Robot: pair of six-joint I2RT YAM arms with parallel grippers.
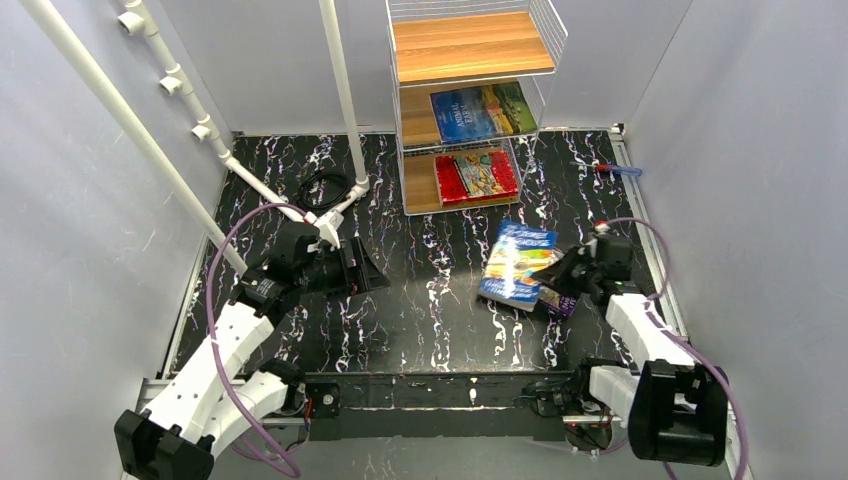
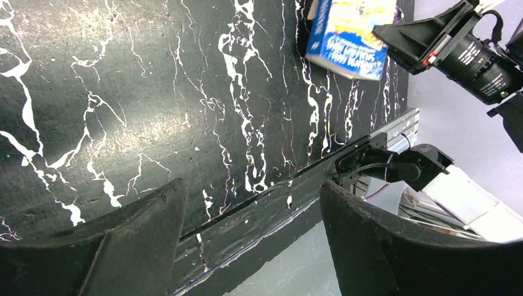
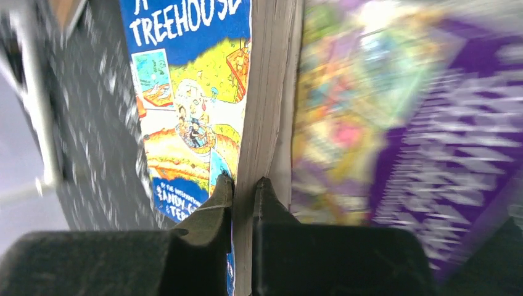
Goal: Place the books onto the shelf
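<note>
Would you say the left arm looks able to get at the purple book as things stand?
Probably not: the blue book, gripped by the right gripper, partly covers the purple book, and the open left gripper sits far across the table.

The left hand [image 2: 253, 206] hangs over the black marbled worktop [image 2: 123, 92], fingers spread, nothing between them. At the top, the right hand [image 2: 385, 34] grips a blue book [image 2: 345, 37] by its edge.
</note>
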